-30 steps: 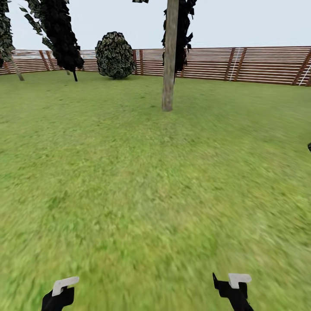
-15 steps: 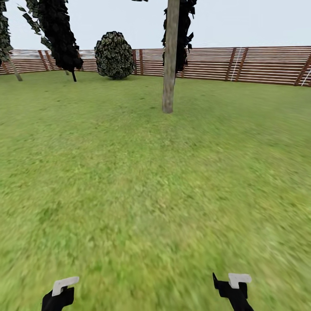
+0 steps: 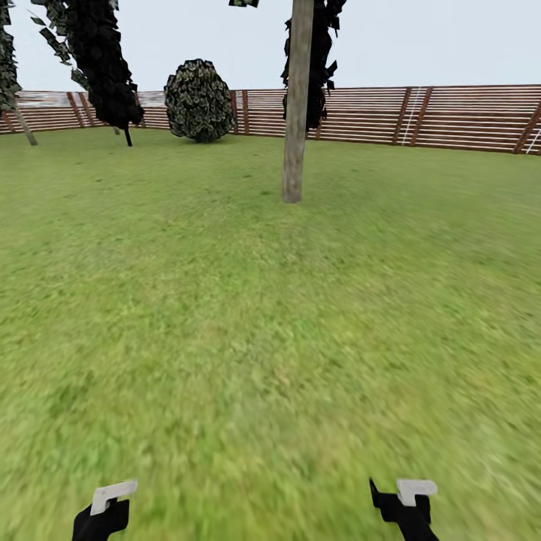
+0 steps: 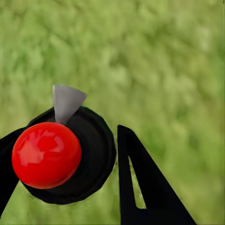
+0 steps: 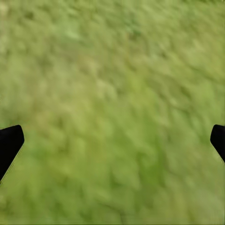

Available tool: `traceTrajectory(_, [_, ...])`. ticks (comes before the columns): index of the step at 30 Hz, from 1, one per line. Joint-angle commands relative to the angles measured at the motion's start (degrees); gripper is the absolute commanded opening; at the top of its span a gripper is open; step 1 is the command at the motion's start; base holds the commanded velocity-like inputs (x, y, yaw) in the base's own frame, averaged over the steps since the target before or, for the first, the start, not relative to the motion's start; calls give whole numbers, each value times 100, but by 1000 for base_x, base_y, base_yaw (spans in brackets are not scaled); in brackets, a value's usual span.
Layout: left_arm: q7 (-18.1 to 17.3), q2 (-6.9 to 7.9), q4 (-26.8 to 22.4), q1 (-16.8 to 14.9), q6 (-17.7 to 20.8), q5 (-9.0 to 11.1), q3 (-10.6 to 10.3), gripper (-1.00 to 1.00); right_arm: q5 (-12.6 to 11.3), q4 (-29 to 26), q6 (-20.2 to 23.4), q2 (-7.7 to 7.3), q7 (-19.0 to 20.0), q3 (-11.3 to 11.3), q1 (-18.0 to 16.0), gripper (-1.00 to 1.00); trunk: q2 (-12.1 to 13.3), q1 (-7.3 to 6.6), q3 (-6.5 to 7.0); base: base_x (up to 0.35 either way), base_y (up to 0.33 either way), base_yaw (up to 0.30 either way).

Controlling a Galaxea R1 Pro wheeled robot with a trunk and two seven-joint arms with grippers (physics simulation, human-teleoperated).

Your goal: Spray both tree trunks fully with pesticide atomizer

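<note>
1. Grass lawn [image 3: 270,338] takes up most of the head view, from the bottom edge up to the top quarter.
2. Slatted wooden fence [image 3: 451,116] runs across the upper part of the frame, behind the lawn.
3. Tree trunk [image 3: 295,105], pale and straight, stands at upper centre, well apart from both arms. I can make out no white specks on it, so spraying looks not yet begun.
4. Dark tree [image 3: 101,60] sits at upper left, with a round bush [image 3: 199,99] beside it against the fence.
5. Sprayer [image 4: 61,154] shows in the left wrist view as a black round body with a glossy red knob and a grey nozzle. It sits between the fingers of the left gripper [image 4: 63,136], which appear closed against its black sides.
   - It looks small, rigid and probably light.
   - The smooth knob would likely slip, so the black body is the better place to hold.
   - The nozzle should stay uncovered and be turned toward the trunk.
6. Right gripper [image 5: 112,140] hangs over bare grass with its fingers spread wide, holding nothing.
</note>
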Motion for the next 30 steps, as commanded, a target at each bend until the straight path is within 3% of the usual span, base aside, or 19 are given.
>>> traceTrajectory(1, [2, 2, 5, -3, -19, 49, -15, -100, 27, 10, -19, 2, -1, -28, -3, 100, -1, 3, -4, 338, 0, 0])
traceTrajectory(30, [2, 11, 5, -3, -19, 47, -7, -100, 18, 17, -19, 2, -27, -28, -3, 100, -1, 3, -4, 338, 0, 0])
